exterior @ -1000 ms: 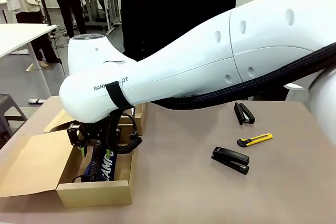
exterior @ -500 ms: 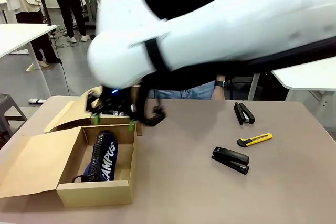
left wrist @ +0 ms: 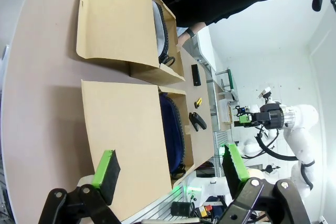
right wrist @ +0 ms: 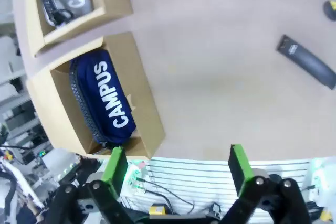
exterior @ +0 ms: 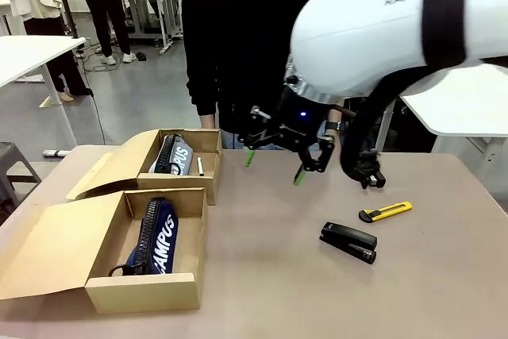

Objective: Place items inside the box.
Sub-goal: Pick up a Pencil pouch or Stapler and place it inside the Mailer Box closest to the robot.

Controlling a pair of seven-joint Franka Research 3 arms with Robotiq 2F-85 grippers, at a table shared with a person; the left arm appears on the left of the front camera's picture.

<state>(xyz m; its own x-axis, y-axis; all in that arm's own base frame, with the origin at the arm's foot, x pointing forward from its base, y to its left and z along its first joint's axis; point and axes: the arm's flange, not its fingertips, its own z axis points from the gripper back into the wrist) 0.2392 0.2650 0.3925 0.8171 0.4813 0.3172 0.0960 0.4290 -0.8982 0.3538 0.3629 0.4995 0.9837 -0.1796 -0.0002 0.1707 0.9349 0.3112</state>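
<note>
The table (exterior: 262,291) is broad and brown; at its left end sits the box (exterior: 141,292), plain tan cardboard, its flap thrown open to the left; a look-alike box (exterior: 178,184) stands just behind it, holding a grey pouch (exterior: 173,155). The right gripper (exterior: 275,164) hangs over the middle of the table, green pads spread wide with nothing between them; from it the box lies off to the left, the loose items to the right. The navy pouch (exterior: 156,237), white "CAMPUS" along it, already lies lengthwise inside the box. The stapler (exterior: 348,242), black, lies flat with its long axis across the table, a little slanted; the slim yellow-and-black knife (exterior: 385,212) rests just beyond it, lying much the same way. The left gripper (left wrist: 170,166), likewise spread and empty, sits out past the boxes' flaps, well apart from the stapler; I'd reckon the right arm the nearer one for the next pick.
</note>
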